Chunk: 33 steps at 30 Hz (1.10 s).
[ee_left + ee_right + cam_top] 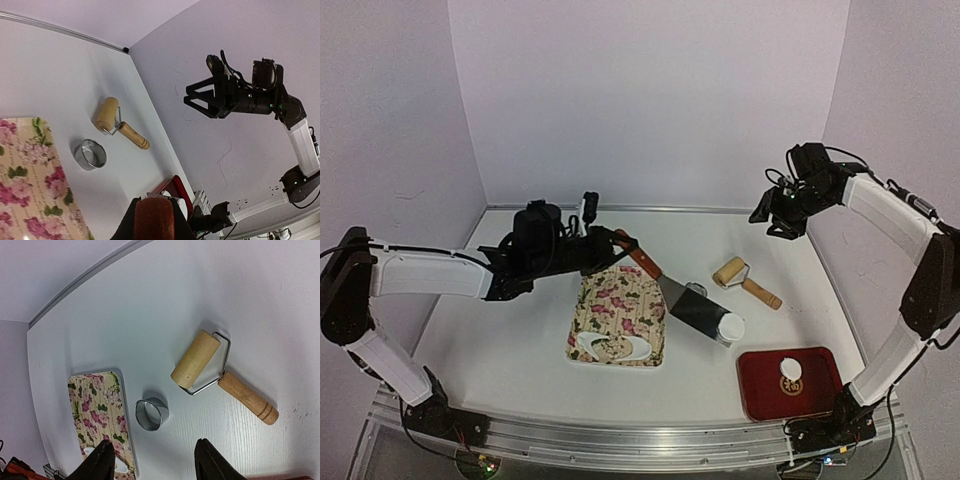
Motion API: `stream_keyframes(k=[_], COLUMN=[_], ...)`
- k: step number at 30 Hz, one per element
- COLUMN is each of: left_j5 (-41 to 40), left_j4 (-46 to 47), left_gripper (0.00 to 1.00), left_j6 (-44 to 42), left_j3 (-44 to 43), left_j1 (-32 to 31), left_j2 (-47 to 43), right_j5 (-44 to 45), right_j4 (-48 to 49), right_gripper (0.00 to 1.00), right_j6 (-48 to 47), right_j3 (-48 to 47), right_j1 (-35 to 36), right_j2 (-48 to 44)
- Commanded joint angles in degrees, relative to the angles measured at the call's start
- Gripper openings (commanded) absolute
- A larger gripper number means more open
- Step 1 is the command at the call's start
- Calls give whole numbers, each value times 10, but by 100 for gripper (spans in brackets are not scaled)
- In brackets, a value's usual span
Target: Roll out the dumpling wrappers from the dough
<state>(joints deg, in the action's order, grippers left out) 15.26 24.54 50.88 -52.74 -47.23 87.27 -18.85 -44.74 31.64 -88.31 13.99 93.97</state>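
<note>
White dough rides on the lower right corner of the spatula blade (pixel 698 310): one dumpling wrapper (pixel 731 326), just up and left of the red tray (pixel 823 396), where a second wrapper (pixel 790 369) already lies. We judge the step in hand to be the transfer of a cut disc to that tray.

The left gripper (pixel 608 250) is clamped on the spatula's reddish handle. The right gripper (pixel 154 452) hangs high at the upper right, fingers apart and empty.

The next move calls for carrying the blade level over the tray and sliding the disc off without folding it.

Only the top view shows both wrappers and the holed dough sheet (pixel 610 347) on the floral board (pixel 620 300). The wrist views show the ring cutter (pixel 151 413) and rolling pin (pixel 220 375) plainly on the surface (pixel 165 315); from above, the blade half hides the ring.
</note>
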Motion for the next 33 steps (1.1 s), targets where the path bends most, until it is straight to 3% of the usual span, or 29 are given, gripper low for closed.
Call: stream_keyframes(k=[1, 8, 15, 26, 33], left_j5=[-78, -140, -195, -290, -335], left_j4=[27, 40, -84, -224, -242], left_gripper=[0, 0, 0, 0, 0], left_j6=[2, -46, -186, -350, -332], left_j3=[-58, -164, -331, -449, -440], left_j1=[-82, -167, -216, -268, -272], left_j2=[50, 170, 268, 294, 249], right_j5=[-4, -15, -27, -34, -22], right_j4=[-2, -1, -1, 4, 6], right_gripper=[55, 55, 55, 55, 55], right_j6=[-11, -25, -38, -49, -58], right_j3=[23, 44, 57, 72, 59], right_j1=[-4, -4, -5, -7, -9], right_j2=[-41, -70, -91, -94, -91])
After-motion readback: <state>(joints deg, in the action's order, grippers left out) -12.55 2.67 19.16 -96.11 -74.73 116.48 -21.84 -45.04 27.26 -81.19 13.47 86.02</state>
